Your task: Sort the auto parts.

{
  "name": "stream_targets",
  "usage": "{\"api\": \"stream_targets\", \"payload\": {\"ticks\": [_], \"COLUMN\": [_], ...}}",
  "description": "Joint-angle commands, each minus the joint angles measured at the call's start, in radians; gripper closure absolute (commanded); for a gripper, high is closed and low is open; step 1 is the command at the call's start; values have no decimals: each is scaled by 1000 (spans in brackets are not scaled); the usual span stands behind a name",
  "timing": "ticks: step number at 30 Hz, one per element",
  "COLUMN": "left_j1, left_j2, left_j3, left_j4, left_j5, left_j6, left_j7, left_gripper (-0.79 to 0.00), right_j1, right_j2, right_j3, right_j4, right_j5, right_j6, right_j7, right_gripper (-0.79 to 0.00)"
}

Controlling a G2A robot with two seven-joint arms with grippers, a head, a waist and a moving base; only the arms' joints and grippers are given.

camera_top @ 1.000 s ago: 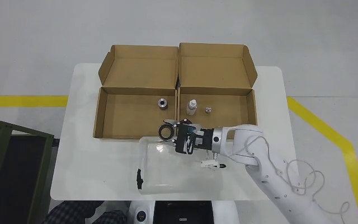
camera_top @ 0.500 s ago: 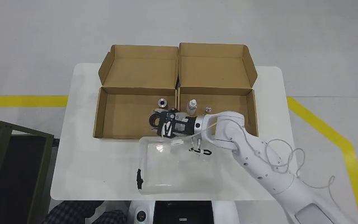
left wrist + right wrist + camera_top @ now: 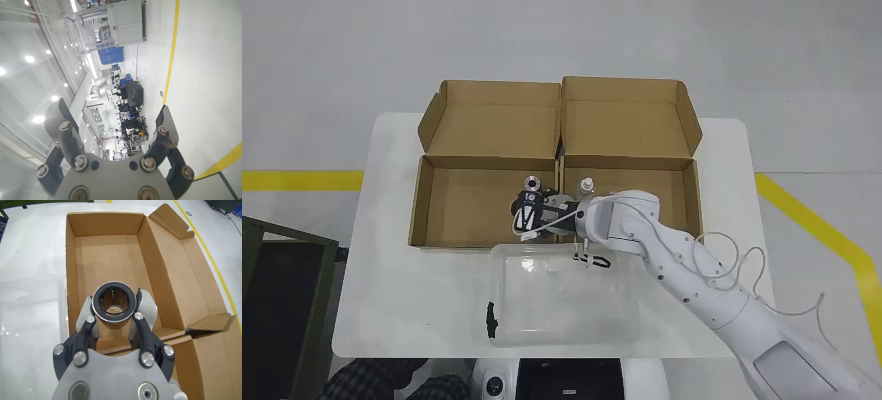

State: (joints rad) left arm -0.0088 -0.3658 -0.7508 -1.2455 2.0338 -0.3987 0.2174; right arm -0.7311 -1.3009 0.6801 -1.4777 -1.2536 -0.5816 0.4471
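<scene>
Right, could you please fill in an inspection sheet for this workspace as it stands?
Surface: white table, carrying two open cardboard boxes and a clear tub.
Job's things: bearing held over the left box; small metal part in that box; small white part in the right box.
Clutter: nothing seen.
End effectors: right end effector shut on the bearing; left end effector open, holding nothing.
Cables: white cable looped along the right arm.
Surroundings: yellow floor line; dark green cart beside the table.
</scene>
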Motion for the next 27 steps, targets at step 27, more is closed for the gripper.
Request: {"api": "stream_targets", "payload": {"ticks": [27], "left_j1": [0], "left_j2": [0], "left_j3": [0], "left_j4": [0], "left_j5": [0], "left_j6": [0], "left_j7": [0], "left_gripper": [-785], "right_j1": [61], "right_j2": [-64], "right_j3": [-58], "right_j4": [151], "right_j5": [-42], "right_j6": [10], "right_j7": [42], "right_gripper": [-256]}}
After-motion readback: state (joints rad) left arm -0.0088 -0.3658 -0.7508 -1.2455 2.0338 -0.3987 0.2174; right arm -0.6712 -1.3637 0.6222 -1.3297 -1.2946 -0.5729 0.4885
